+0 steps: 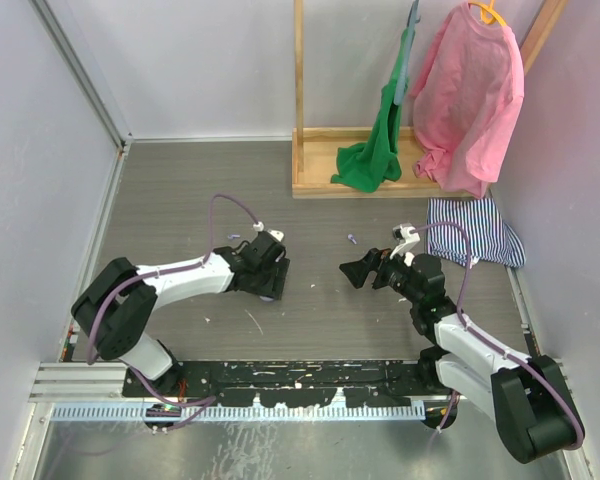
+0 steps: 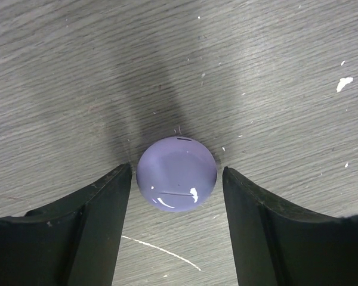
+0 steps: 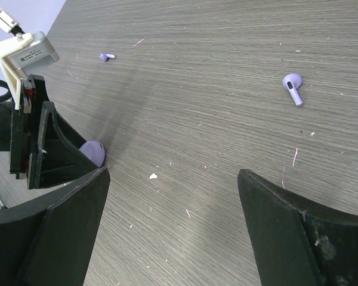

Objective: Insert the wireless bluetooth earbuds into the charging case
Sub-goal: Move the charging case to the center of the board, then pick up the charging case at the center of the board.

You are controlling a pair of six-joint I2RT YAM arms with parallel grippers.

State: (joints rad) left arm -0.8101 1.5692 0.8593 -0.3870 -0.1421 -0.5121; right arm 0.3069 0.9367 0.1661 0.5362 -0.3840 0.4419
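Observation:
A round lilac charging case (image 2: 176,174) lies shut on the grey table. My left gripper (image 2: 176,176) straddles it, one black finger (image 2: 101,214) on each side with a narrow gap to the case, so the gripper is open and not gripping. In the top view the left gripper (image 1: 269,264) is low over the table. One lilac earbud (image 3: 292,88) lies loose ahead of my right gripper (image 3: 173,179), which is wide open and empty. A second earbud (image 3: 105,56) lies farther off. The right wrist view also shows the case (image 3: 93,152) beside the left fingers. The near earbud (image 1: 352,238) sits between the two arms.
A wooden rack (image 1: 320,150) at the back holds a green garment (image 1: 375,150) and a pink shirt (image 1: 470,95). A striped cloth (image 1: 472,232) lies on the table behind the right arm. Grey walls close both sides.

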